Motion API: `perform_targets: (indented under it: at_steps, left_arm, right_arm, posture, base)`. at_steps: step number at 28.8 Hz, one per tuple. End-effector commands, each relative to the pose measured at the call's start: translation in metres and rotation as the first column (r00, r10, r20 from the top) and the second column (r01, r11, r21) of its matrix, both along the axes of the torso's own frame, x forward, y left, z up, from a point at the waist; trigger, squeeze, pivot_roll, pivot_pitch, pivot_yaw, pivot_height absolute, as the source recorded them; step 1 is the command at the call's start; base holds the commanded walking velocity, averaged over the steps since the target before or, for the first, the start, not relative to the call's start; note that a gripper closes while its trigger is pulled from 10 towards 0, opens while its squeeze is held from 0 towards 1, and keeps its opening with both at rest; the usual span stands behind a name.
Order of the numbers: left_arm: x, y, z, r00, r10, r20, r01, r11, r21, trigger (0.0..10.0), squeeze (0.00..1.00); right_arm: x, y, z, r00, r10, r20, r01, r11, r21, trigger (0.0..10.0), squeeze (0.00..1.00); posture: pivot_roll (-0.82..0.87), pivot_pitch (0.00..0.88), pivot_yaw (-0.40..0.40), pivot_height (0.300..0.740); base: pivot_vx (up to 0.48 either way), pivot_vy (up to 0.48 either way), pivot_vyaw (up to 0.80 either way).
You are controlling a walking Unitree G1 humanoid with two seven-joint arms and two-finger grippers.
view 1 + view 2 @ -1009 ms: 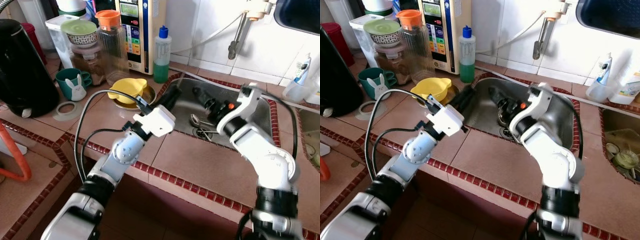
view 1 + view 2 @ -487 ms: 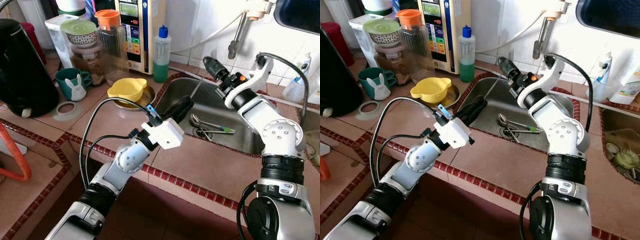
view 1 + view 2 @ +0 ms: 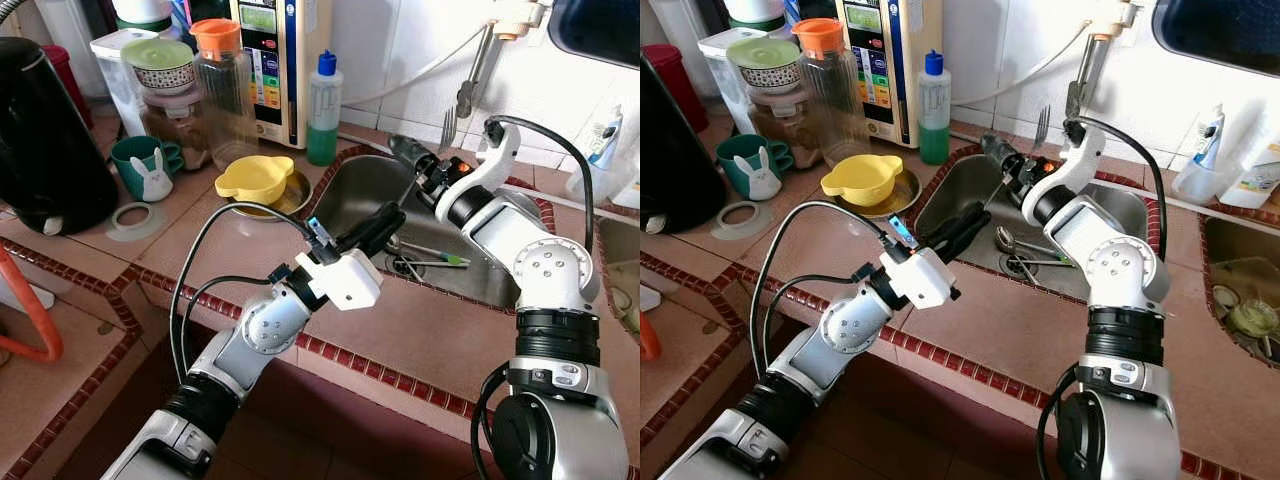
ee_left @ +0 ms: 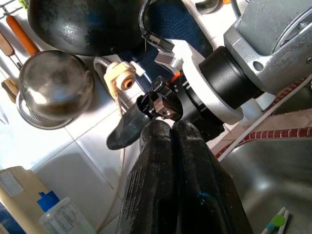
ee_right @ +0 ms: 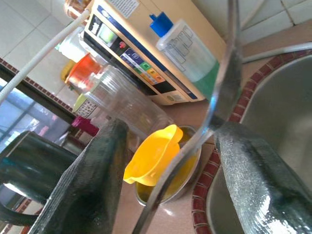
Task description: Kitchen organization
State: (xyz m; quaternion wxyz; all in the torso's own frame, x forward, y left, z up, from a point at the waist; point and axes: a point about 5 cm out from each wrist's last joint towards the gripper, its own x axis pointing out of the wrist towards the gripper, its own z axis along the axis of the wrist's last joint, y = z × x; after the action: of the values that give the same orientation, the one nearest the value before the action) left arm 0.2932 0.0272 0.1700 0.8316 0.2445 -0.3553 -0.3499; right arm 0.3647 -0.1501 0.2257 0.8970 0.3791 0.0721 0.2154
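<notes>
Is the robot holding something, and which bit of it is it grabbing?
The left pincer holds a metal fork over the sink, seemingly by its handle, tines up, with the right pincer's fingers spread around it. The left pincer is shut on the handle.

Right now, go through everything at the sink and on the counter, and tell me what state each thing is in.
fork: lifted above the sink, tines up, carried by the left gripper
left gripper: shut, holding the fork, over the sink's near edge
spoon: lying in the sink
green soap bottle: upright, blue cap on
yellow bowl: nested in a metal bowl
clear jar: upright, orange lid on
</notes>
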Motion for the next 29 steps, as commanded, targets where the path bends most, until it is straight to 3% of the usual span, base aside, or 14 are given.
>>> perform_targets:
  at_steps: [1,10,22,23,25,26,27,28,29]
  left_arm:
    - [-0.001,-0.001,0.002,1.000,-0.002,0.011,0.002,1.000,0.007,0.0,0.00]
    - [0.000,0.001,-0.003,1.000,0.015,0.009,-0.016,0.998,0.054,0.0,0.00]
    - [0.001,0.000,-0.010,1.000,0.024,0.006,-0.025,0.994,0.109,0.2,0.00]
    - [0.001,0.000,-0.012,1.000,0.026,0.006,-0.026,0.993,0.118,1.1,0.00]
    - [0.002,0.001,-0.012,1.000,0.030,0.005,-0.030,0.991,0.127,1.6,0.00]
    - [0.002,0.001,-0.013,1.000,0.030,0.003,-0.030,0.991,0.132,2.9,0.00]
    - [0.002,0.001,-0.015,1.000,0.030,-0.002,-0.030,0.989,0.145,6.1,0.00]
    - [0.002,0.001,-0.016,1.000,0.031,-0.005,-0.030,0.988,0.153,6.9,0.00]
    - [0.002,0.001,-0.016,1.000,0.031,-0.005,-0.030,0.988,0.153,6.9,0.00]
  right_arm:
    - [0.002,-0.005,0.006,1.000,-0.028,-0.014,0.028,0.999,-0.027,0.0,0.00]
    - [0.001,-0.012,0.005,0.995,-0.083,-0.049,0.076,0.988,-0.137,0.0,0.00]
    - [0.001,-0.012,0.008,0.994,-0.098,-0.057,0.087,0.982,-0.167,0.0,0.00]
    - [0.001,-0.012,0.008,0.994,-0.098,-0.056,0.087,0.983,-0.164,0.0,0.00]
    - [0.001,-0.012,0.008,0.994,-0.097,-0.056,0.087,0.983,-0.164,0.0,0.00]
    - [0.001,-0.012,0.008,0.994,-0.097,-0.056,0.087,0.983,-0.163,0.0,0.00]
    - [0.001,-0.011,0.008,0.994,-0.097,-0.056,0.087,0.983,-0.162,0.0,0.00]
    - [0.001,-0.011,0.009,0.994,-0.097,-0.056,0.087,0.983,-0.162,0.0,0.00]
    - [0.001,-0.011,0.009,0.994,-0.097,-0.056,0.087,0.983,-0.162,0.0,0.00]
  posture:
    - [0.01,0.000,-0.012,0.740]
    - [0.00,0.000,-0.010,0.740]
    - [0.00,0.000,-0.007,0.740]
    - [0.00,0.000,-0.008,0.740]
    - [0.00,0.000,-0.008,0.740]
    - [0.00,0.000,-0.008,0.740]
    - [0.00,0.000,-0.008,0.740]
    - [0.00,0.000,-0.008,0.740]
    - [0.00,0.000,-0.008,0.740]
  base:
    - [0.000,0.000,0.00]
    - [0.000,0.000,0.00]
    - [0.000,0.000,0.00]
    - [0.000,0.000,0.00]
    - [0.000,0.000,0.00]
    - [0.000,0.000,0.00]
    - [0.000,0.000,0.00]
    - [0.000,0.000,0.00]
    - [0.000,0.000,0.00]
